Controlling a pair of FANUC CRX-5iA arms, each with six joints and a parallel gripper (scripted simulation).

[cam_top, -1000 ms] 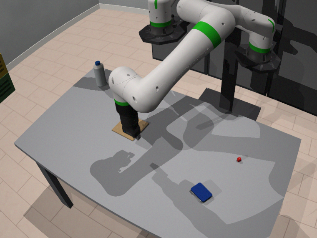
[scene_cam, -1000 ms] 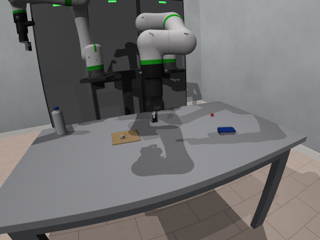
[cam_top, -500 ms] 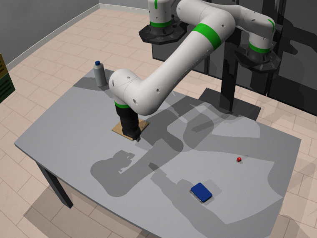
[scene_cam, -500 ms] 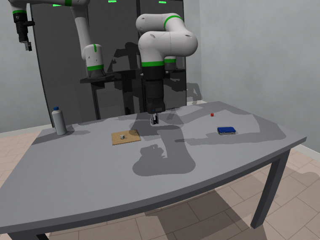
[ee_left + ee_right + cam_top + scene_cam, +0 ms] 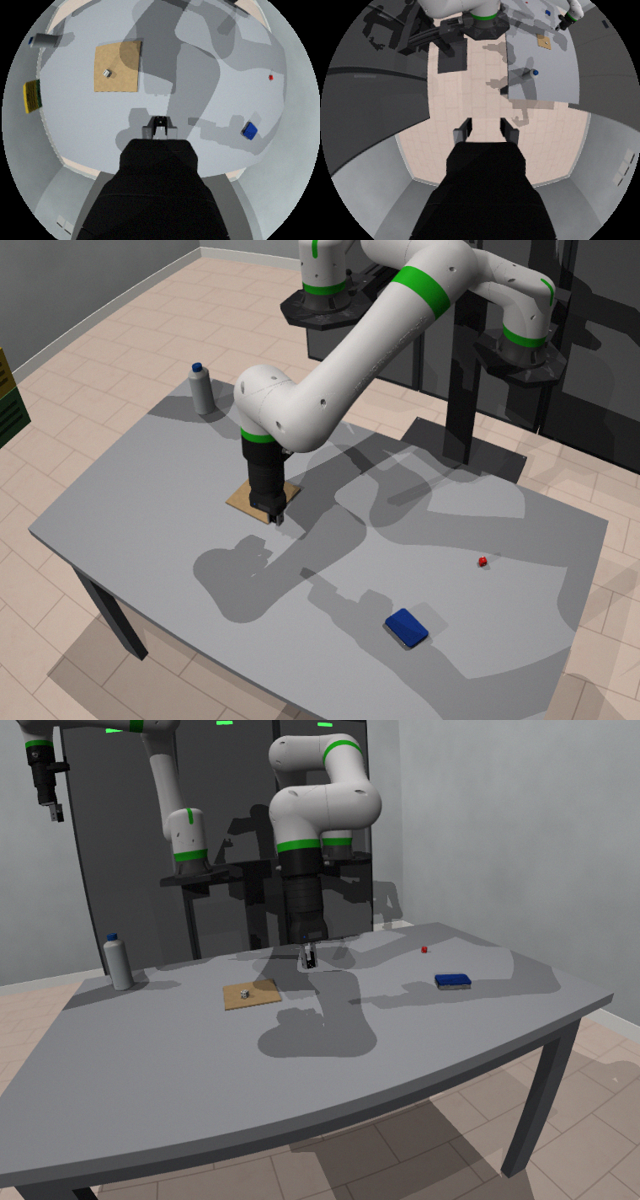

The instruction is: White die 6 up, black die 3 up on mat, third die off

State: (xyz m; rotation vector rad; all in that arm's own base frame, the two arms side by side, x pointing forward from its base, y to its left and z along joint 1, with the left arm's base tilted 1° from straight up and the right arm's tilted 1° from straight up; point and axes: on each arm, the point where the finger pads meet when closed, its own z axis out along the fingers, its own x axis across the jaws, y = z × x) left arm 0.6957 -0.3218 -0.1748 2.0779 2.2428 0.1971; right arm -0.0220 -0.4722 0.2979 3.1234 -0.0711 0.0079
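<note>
The left end effector (image 5: 277, 519) (image 5: 308, 958) (image 5: 160, 122) pinches the black die (image 5: 310, 962) (image 5: 160, 121) above the surface (image 5: 155, 529) (image 5: 206, 1071) (image 5: 76, 127) (image 5: 557, 84); the right end effector (image 5: 56, 813) (image 5: 486, 123) is spread.

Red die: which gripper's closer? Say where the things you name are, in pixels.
Left. The left gripper (image 5: 277, 519) (image 5: 309, 962) (image 5: 160, 122) (image 5: 556, 30) is over the table, between the mat (image 5: 240, 499) (image 5: 264, 999) (image 5: 124, 82) (image 5: 541, 38) and the red die (image 5: 482, 561) (image 5: 424, 949) (image 5: 271, 78) (image 5: 526, 2); the right gripper (image 5: 57, 813) (image 5: 486, 123) hangs beyond the table's bottle end.
</note>
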